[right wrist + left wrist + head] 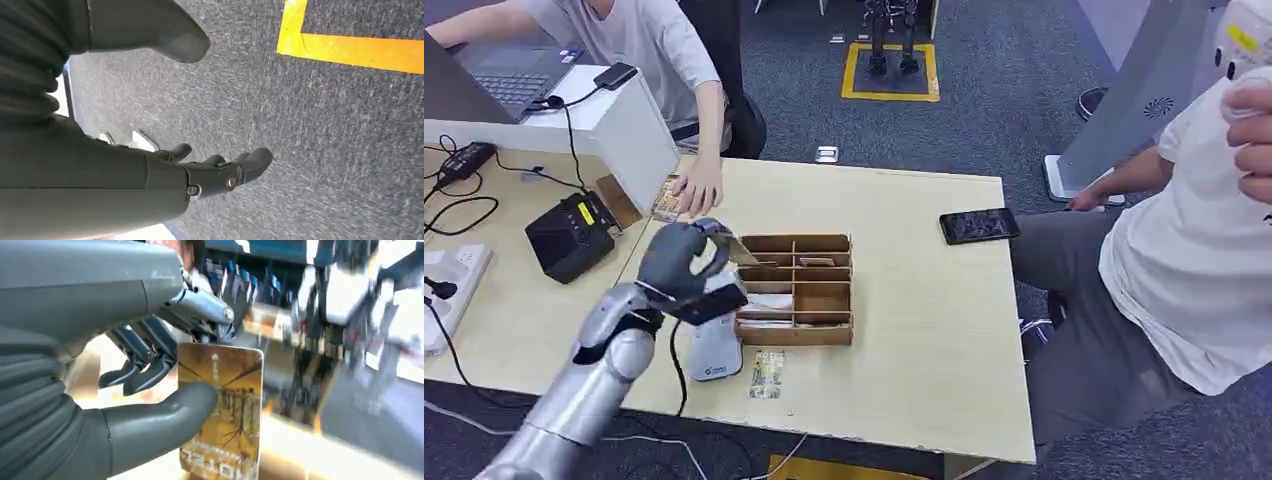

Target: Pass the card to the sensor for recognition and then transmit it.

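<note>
In the left wrist view the thick grey thumb [165, 415] is pressing on the printed face of the card [222, 410] while the darker fingers [145, 365] are curling in behind its top edge, so the left hand [125, 390] is pinching the card upright. That close view is giving the card's yellow-brown picture and white lettering; the head view is giving only a thin pale sliver of it at the fingertips, but is placing it: above the table [924, 330], just over the far-left corner of the wooden divider box [799, 290] and above the white sensor stand [716, 345].

A second card [766, 373] is lying flat on the table just in front of the box. A person's hand [699, 185] is resting on more cards [666, 200] at the far-left edge. A black phone [979, 226] is lying near the right edge, where another person in white is sitting. The table surface right of the box is lying bare.

The right hand [210, 170] is hanging over grey carpet beside a yellow floor line [350, 47], fingers apart and loosely extended, holding nothing.
</note>
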`<action>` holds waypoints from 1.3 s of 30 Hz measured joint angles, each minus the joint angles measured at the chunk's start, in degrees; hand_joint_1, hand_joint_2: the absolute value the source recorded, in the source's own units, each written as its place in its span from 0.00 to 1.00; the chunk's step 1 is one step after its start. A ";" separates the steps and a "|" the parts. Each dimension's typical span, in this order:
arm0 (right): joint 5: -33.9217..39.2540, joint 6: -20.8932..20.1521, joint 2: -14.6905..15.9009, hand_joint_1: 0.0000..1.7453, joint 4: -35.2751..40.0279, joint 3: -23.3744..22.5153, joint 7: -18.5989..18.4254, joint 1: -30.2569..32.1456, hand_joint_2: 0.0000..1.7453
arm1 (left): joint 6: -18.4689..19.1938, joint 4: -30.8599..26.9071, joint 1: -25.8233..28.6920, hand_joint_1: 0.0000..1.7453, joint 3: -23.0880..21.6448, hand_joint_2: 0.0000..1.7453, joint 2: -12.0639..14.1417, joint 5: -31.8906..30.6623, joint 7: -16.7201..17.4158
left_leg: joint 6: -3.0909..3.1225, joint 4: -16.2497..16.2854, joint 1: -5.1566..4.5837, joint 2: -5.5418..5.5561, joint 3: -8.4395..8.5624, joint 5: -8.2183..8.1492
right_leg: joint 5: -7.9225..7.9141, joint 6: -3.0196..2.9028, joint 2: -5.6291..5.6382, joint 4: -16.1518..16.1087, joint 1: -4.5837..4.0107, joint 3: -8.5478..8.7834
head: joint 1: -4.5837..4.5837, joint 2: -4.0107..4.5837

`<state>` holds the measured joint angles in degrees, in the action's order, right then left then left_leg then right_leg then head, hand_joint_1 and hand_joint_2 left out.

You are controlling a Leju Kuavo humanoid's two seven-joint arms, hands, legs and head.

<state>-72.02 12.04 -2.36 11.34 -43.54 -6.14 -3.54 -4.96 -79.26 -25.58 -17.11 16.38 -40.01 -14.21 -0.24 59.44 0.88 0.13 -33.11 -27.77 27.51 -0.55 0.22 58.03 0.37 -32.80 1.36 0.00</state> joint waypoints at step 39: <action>-5.90 -1.22 -0.55 0.00 0.17 -1.27 -0.39 -0.76 1.00 | -23.92 38.06 -25.13 1.00 3.08 1.00 0.50 -30.98 12.07 | -0.06 -0.02 0.01 -0.07 -0.16 0.12 | -0.11 -0.05 0.11 0.02 0.00 -0.21 | 0.07 0.00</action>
<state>-77.92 10.82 -2.91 11.52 -44.81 -6.53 -4.30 -28.87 -41.20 -50.71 -14.03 16.87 -70.99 -2.14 -0.30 59.42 0.89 0.05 -33.28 -27.65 27.40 -0.59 0.33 58.04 0.38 -33.01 1.42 0.00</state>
